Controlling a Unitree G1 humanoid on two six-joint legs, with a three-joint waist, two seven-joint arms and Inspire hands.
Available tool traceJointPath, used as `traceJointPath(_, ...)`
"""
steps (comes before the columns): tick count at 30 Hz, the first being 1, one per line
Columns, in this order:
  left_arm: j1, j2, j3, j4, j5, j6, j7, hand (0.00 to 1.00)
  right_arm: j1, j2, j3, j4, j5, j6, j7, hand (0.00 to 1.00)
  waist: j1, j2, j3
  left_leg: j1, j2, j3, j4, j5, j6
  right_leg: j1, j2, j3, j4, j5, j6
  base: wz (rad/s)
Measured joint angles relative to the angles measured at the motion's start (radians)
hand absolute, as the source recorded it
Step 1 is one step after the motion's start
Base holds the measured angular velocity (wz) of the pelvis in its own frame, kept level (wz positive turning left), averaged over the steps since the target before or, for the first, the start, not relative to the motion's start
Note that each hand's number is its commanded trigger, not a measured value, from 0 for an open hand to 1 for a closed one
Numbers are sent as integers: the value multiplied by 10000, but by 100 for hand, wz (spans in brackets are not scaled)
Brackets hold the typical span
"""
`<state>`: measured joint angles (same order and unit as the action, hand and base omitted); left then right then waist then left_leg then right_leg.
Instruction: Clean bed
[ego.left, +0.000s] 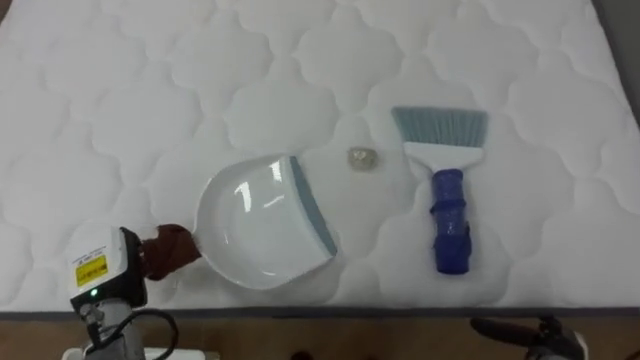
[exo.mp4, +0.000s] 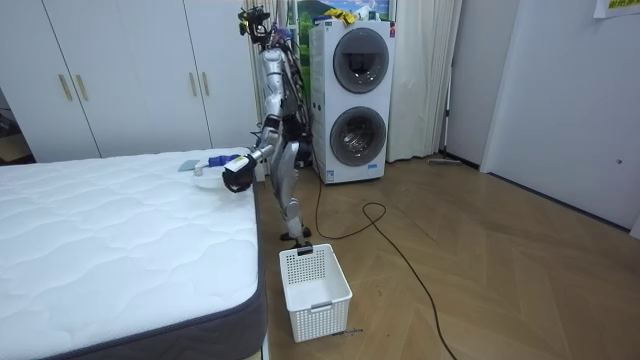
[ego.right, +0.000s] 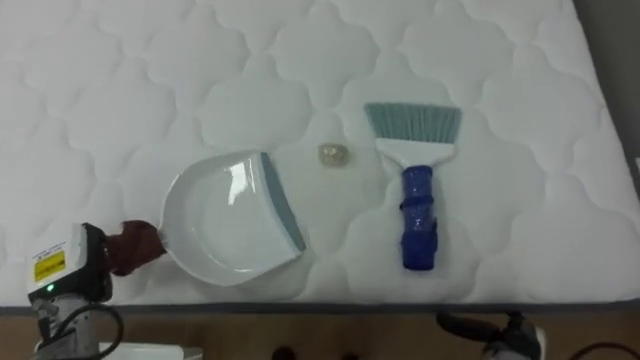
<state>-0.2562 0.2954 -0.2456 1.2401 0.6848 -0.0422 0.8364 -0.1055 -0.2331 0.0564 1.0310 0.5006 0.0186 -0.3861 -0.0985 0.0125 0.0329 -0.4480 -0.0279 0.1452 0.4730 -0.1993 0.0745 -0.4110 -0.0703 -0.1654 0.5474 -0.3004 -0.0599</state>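
On the white quilted mattress (ego.left: 120, 110) lies a white dustpan (ego.left: 262, 222) with a grey-blue lip facing right. My left hand (ego.left: 168, 248) is at its rear, at the lower left, curled round the dustpan's handle. A small crumpled scrap (ego.left: 362, 158) rests just right of the lip. Further right lies a brush (ego.left: 447, 200) with a blue handle and pale teal bristles pointing away from me. My right hand (ego.left: 530, 330) shows dark and low, below the bed's near edge. In the room view I stand at the bed's side with my left arm reaching over it.
The mattress's near edge (ego.left: 400, 312) runs along the bottom of the eye views, with wooden floor below it. A white laundry basket (exo.mp4: 315, 290) stands on the floor by the bed's corner. Stacked washing machines (exo.mp4: 352, 100) are behind me, and wardrobes (exo.mp4: 130, 70) line the wall.
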Motion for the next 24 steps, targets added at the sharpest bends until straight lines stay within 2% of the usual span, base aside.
traceJointPath(3,-61,-1,-56,8,-64,17,212,100,1,34,11,-801,-59,308,-724,0,7,-3,17,-254,-10,83,8,56,108,-376,-43,73,178,-17,8,-12)
traceJointPath(6,-178,-43,-61,19,-63,105,304,100,-8,42,213,-1398,-392,645,-1435,0,199,-75,62,-471,-11,340,66,93,159,-805,-89,297,493,-12,16,-17)
traceJointPath(11,-87,-96,-65,112,-281,159,378,100,-14,43,415,-1658,-735,744,-2119,0,241,-108,109,-544,-9,476,67,97,172,-991,-162,310,624,-13,17,-9)
traceJointPath(14,-138,-121,-56,163,-439,239,496,100,-14,95,480,-2251,-746,1120,-2672,0,236,-110,126,-720,-3,571,86,97,173,-1240,-171,386,749,-13,17,-7)
traceJointPath(18,-245,-137,-22,375,-469,244,505,100,-48,287,671,-2622,-749,1155,-3411,0,227,-128,149,-886,-15,710,122,101,183,-1528,-244,429,940,-26,6,-8)
traceJointPath(20,-291,-139,-32,375,-521,254,507,100,-104,294,868,-2623,-749,1156,-3720,0,246,-118,197,-897,-14,704,123,102,183,-1537,-243,423,932,-31,3,0)
traceJointPath(22,-347,-138,-48,375,-635,276,525,100,-210,299,1090,-2629,-749,1156,-4085,0,247,-113,300,-921,-14,705,132,102,183,-1561,-243,430,930,-35,7,0)
traceJointPath(24,-366,-138,-70,373,-651,289,556,100,-243,320,1233,-2668,-760,1157,-4360,0,247,-121,311,-1026,-5,704,186,102,183,-1647,-238,426,946,-35,8,0)
